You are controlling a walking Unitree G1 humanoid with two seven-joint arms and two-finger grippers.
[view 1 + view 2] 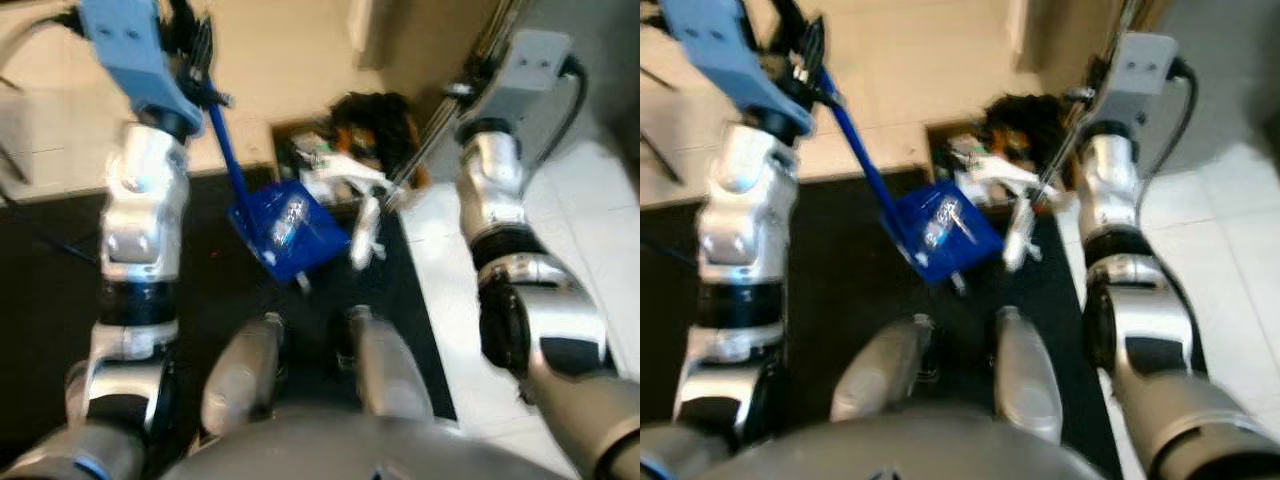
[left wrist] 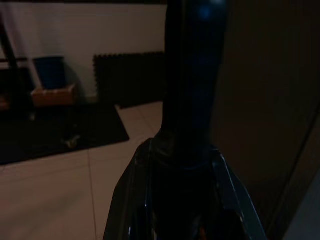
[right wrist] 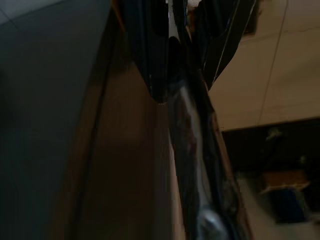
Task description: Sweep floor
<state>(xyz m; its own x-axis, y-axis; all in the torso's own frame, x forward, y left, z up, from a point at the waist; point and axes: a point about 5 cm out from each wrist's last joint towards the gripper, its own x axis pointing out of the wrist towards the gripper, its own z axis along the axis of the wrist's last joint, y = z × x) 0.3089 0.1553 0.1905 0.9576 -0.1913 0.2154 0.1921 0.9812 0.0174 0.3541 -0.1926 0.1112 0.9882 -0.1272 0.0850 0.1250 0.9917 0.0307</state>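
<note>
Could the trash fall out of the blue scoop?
Maybe. The blue dustpan hangs tilted off the floor from its handle in the left hand, and a clear plastic bottle lies loose in it, so a jolt might spill it onto the black mat. The broom in the right hand could also scatter the white scraps nearby.

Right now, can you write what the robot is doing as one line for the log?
task: sweep floor | left hand: holds blue dustpan handle | right hand: holds broom pole | dustpan: on black mat, plastic bottle inside | broom head beside dustpan
</note>
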